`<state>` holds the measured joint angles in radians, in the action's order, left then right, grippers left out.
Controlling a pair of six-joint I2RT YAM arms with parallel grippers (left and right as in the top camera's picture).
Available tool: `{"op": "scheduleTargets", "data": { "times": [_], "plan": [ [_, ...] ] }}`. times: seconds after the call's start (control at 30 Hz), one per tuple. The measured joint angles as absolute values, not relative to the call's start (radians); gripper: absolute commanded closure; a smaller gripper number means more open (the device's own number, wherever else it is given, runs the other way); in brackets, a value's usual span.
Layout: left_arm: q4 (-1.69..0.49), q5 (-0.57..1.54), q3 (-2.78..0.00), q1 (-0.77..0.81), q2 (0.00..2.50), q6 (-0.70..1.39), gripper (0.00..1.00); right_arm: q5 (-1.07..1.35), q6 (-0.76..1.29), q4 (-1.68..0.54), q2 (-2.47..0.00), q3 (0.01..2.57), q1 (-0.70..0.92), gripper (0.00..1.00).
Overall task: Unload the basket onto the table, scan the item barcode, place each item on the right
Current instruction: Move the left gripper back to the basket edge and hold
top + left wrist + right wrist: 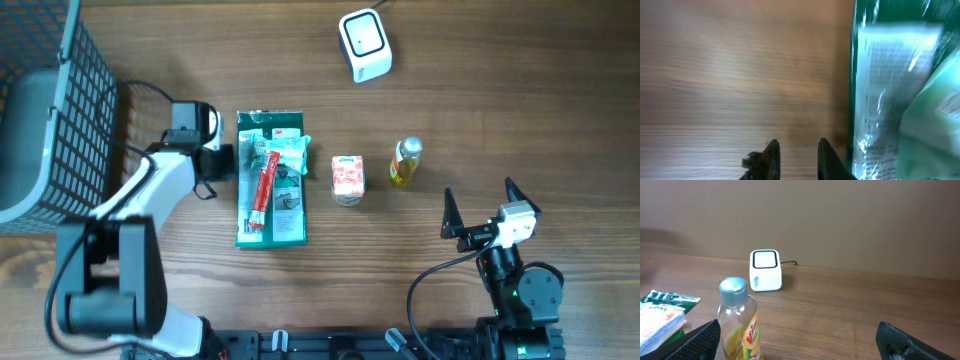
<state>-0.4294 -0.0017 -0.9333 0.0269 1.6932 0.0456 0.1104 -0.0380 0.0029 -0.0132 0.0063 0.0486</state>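
Table (500, 110): brown wood with fine grain running along its length, matte.
Green packet (272, 222): flat rectangle in glossy, crinkled film that catches the light. It lies left of centre, its long side pointing towards the robot. The print is too blurred to read from the left wrist.
Red tube (263, 186): slim and stick-shaped, lying lengthwise on top of the packet next to a pale green wrapped piece.
Carton (347, 180): small boxy pack, white and orange, just right of the packet and apart from it.
Bottle (404, 163): clear plastic with yellow contents, a yellow label and a grey ribbed screw cap. It stands upright to the right of the carton.
Barcode scanner (364, 43): white rounded cube with a dark-framed pale square window, at the far edge and well apart from the goods.
Basket (70, 110): dark wire mesh, at the left edge.
Left gripper (797, 151): low over the wood just beside the packet's left edge. Its dark fingertips stand a narrow gap apart, with bare table between them.
Right gripper (797, 330): black fingers spread wide, nothing between them, near the bottle.
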Motion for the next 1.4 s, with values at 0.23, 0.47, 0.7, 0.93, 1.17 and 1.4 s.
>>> {"op": "scheduleTargets", "data": {
  "times": [0.23, 0.47, 0.7, 0.93, 1.17, 1.4],
  "plan": [
    [-0.322, -0.184, -1.098, -0.019, 1.384, 0.038, 0.65, 0.111, -0.038, 0.003, -0.013, 0.006, 0.049, 0.00],
    [-0.227, -0.201, -1.118, -0.224, 1.225, 0.055, 0.00, 0.111, -0.038, 0.003, -0.013, 0.006, 0.049, 0.00],
    [-0.331, -0.181, -1.118, -0.255, 1.226, 0.065, 0.00, 0.110, -0.038, 0.003, -0.013, 0.006, 0.049, 0.00],
    [-0.535, -0.187, -1.154, -0.255, 1.198, 0.041, 0.00, 0.111, -0.038, 0.003, -0.014, 0.006, 0.049, 0.00],
    [-0.615, -0.211, -1.171, -0.255, 1.185, 0.030, 0.00, 0.111, -0.038, 0.003, -0.014, 0.006, 0.049, 0.00],
    [-0.618, -0.213, -1.172, -0.255, 1.185, 0.027, 0.00, 0.111, -0.038, 0.003, -0.014, 0.006, 0.049, 0.00]
  ]
}}
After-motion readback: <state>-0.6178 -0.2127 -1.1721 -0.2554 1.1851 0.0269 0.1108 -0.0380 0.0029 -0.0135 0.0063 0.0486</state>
